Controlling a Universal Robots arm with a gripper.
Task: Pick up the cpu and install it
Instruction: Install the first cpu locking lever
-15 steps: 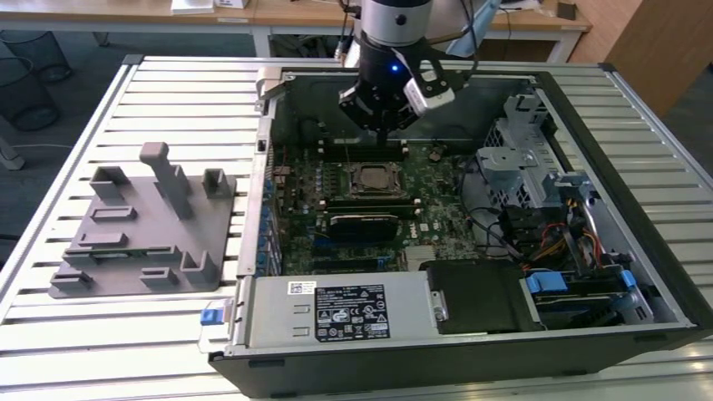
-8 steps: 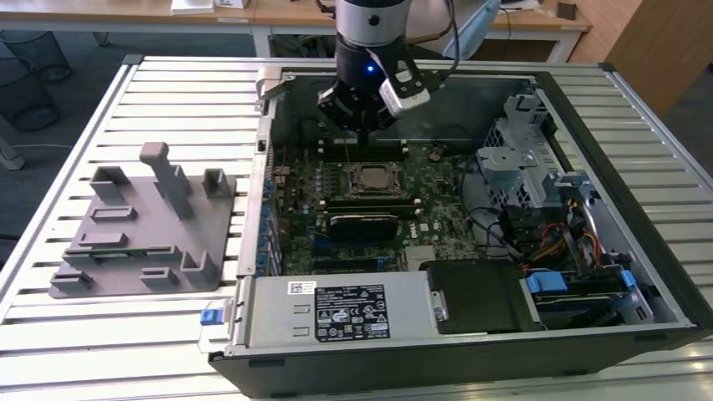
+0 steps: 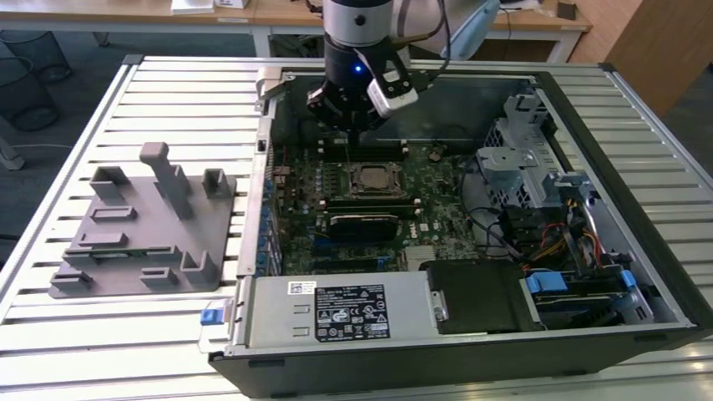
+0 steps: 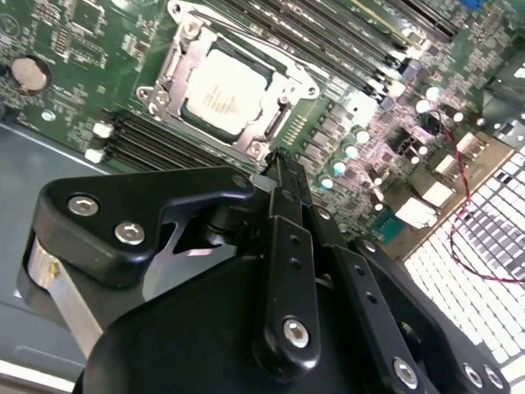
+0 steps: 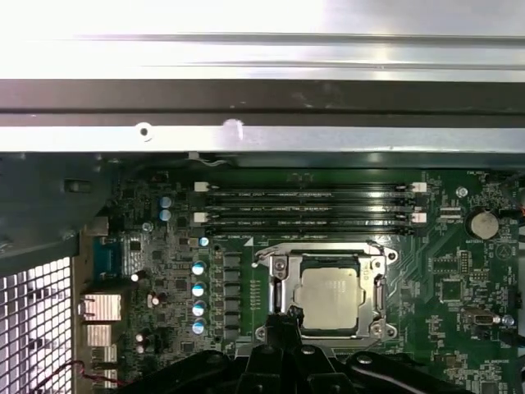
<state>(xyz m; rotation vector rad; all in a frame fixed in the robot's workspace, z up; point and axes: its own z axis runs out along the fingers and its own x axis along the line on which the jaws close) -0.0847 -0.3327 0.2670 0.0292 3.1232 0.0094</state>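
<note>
**Hidden and cut off**

In the first wrist view the gripper (image 5: 283, 328) covers one edge of the cpu (image 5: 330, 297), and its body runs off the frame. In the exterior view the arm (image 3: 359, 25) is cut off above.

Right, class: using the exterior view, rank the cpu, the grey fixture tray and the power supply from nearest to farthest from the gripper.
1. The cpu, seated in its socket just below the gripper.
2. The grey fixture tray, outside the case toward the exterior view's left.
3. The power supply, at the case's near edge.
The tray and the supply are close in distance, so that order is tentative.
</note>
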